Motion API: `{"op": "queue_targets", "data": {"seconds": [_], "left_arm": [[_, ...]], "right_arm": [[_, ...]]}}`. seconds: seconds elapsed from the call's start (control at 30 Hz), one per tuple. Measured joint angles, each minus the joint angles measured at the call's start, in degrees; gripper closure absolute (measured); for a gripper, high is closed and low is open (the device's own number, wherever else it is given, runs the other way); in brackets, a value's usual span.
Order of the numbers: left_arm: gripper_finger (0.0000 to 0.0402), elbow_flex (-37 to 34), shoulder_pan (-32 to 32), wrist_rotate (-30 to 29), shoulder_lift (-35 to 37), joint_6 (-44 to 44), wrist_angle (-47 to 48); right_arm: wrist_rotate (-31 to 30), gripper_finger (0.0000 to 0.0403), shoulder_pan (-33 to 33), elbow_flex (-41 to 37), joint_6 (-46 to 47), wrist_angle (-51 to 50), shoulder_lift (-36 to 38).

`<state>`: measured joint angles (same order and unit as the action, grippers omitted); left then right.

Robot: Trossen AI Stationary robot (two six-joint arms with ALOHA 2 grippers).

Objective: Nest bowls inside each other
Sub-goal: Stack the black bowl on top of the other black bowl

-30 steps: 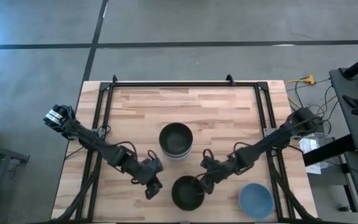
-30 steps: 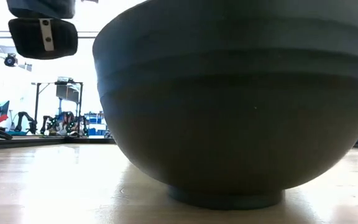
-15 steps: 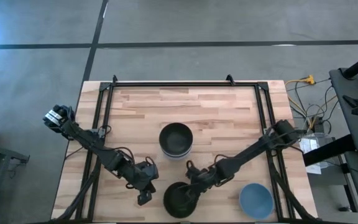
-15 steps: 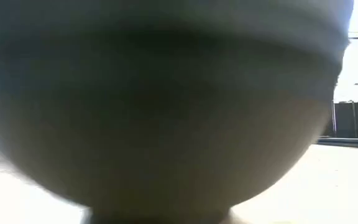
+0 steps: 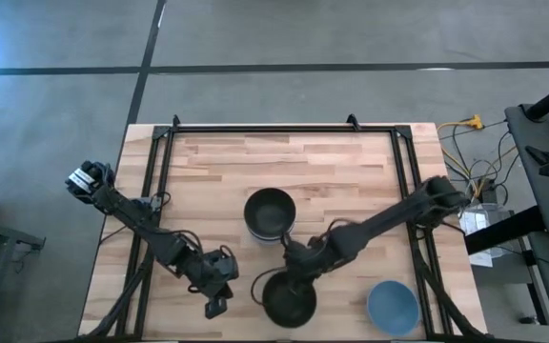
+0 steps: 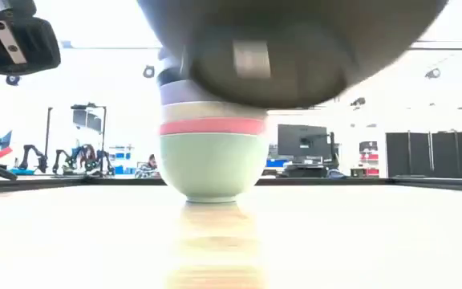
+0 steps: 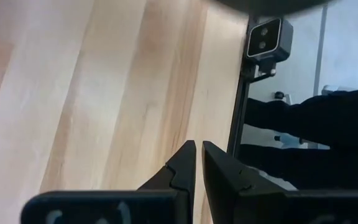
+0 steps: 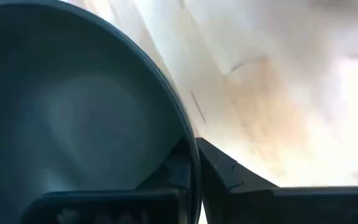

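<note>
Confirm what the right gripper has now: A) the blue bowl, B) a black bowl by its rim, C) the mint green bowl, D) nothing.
B: the right gripper is shut on the rim of the black bowl, lifted clear of the table in the low view.

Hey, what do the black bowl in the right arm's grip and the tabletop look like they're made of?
Black bowl: probably matte plastic or melamine; thin rim and a dull, soft sheen inside, though glazed ceramic can't be ruled out. Tabletop: wood, butcher-block style, judging by its pale joined strips with visible grain and a light satin finish.
</note>
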<state>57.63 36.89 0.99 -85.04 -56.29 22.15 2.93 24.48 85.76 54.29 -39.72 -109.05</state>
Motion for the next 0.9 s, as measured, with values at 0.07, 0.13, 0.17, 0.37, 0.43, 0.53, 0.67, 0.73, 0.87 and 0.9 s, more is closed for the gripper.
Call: {"op": "queue_targets", "data": {"seconds": [0.07,0.13,0.17,0.37,0.43,0.53,0.67,0.73,0.87,0.9], "left_arm": [[0.0389,0.0,0.09,0.01,0.01,-0.07,0.3],[0.0389,0.02,0.25,0.02,0.03,-0.15,0.93],[0.0389,0.02,0.29,0.04,0.03,-0.15,0.96],[0.0389,0.01,0.29,-0.69,0.26,-0.02,1.22],[0.0389,0.0,0.29,-1.61,0.59,0.66,1.24],[0.0389,0.0,0.29,-3.95,1.43,2.33,1.66],[0.0389,0.02,0.21,-10.67,3.72,3.15,5.63],[0.0389,0.02,0.21,-14.52,5.34,3.03,8.27],[0.0389,0.02,0.19,-20.31,9.16,2.83,12.35],[0.0389,0.02,0.21,-21.43,10.18,2.97,13.0]], "right_arm": [[-0.08,0.0393,-0.83,0.17,-1.04,-1.35,3.05],[-0.36,0.0393,-1.71,0.17,-1.88,-2.19,6.35],[-0.92,0.0393,-2.2,0.17,-2.2,-2.24,8.06],[-8.54,0.0393,-7.26,0.17,-4.85,-2.03,17.71],[-9.59,0.0394,-10.6,0.17,-5.55,-1.93,19.5],[-8.89,0.0394,-16.24,0.17,-6.77,-1.99,20.74],[-2.58,0.0394,-23.98,0.13,-6.98,-1.88,20.46],[1.53,0.0394,-27.12,0.15,-6.79,-1.45,19.95],[3.96,0.0392,-29.96,2.06,-7.99,-2.77,17.55],[4.29,0.0392,-30.24,3.34,-8.67,-3.3,16.76]]}}
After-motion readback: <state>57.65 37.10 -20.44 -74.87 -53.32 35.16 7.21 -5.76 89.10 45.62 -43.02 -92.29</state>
